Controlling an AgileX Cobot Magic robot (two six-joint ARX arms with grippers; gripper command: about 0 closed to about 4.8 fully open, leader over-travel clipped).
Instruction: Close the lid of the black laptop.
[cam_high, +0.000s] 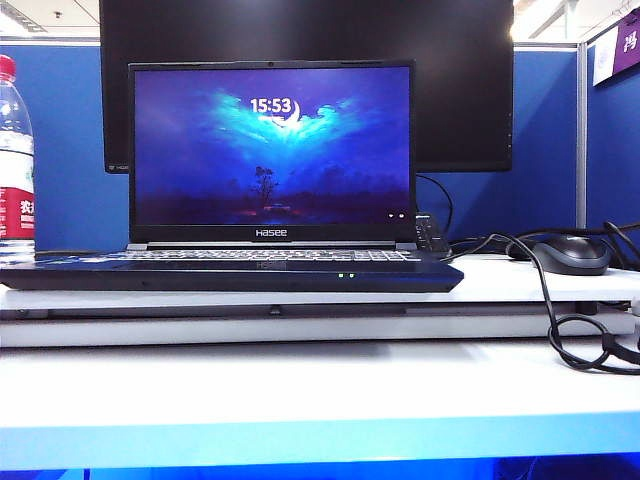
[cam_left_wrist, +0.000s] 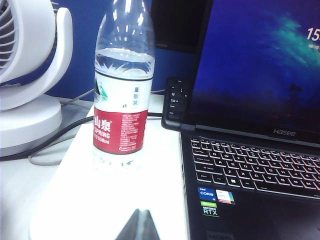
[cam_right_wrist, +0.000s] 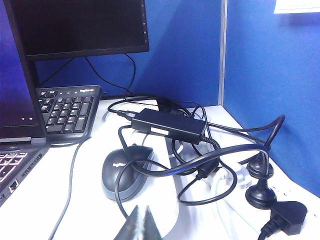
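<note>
The lid (cam_high: 270, 150) stands upright at the back of the black laptop (cam_high: 230, 272), mid-desk. Both grippers, left gripper (cam_left_wrist: 141, 227) and right gripper (cam_right_wrist: 141, 225), flank it, tips together, apparently empty. Press the top edge down evenly.

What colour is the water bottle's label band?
Red with white text on the water bottle, topped by a white section; clearest in the left wrist view.

Blue cast, blown-out white desk (cam_high: 300, 385), lit screen (cam_high: 272, 145) glows, slight blur.
</note>
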